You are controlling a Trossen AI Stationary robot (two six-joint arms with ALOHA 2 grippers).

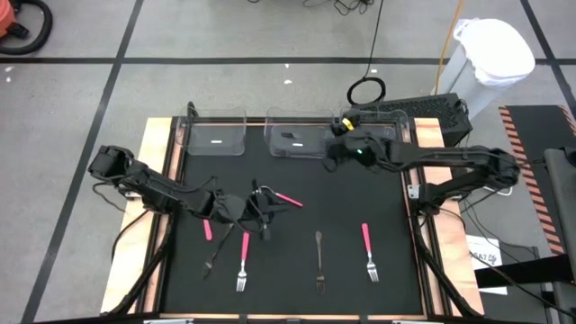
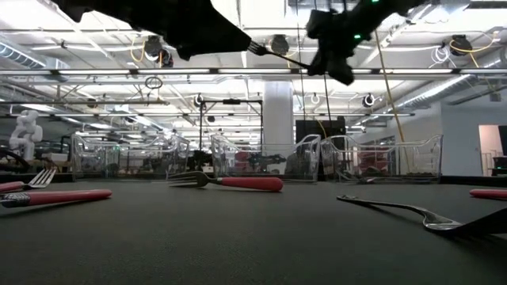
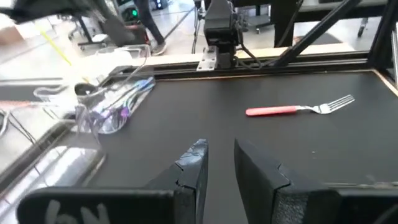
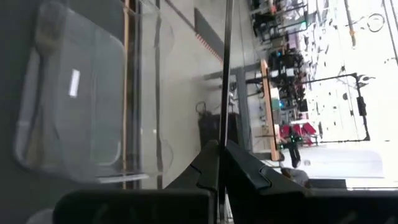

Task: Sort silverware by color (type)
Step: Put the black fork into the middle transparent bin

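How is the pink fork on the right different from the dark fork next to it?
The pink-handled fork has a bright pink handle and silver head; the dark fork is one dull colour all over. The pink-handled fork lies slightly slanted; the dark fork lies straighter. Both rest flat on the black mat, prongs toward the near edge.

We see a big open robotics lab or industrial hall: exposed ceiling pipes and strip lights, a white pillar point(image 2: 278, 119), more workstations beyond, a white humanoid robot point(image 2: 25, 131), taped concrete floor point(image 1: 270, 36).
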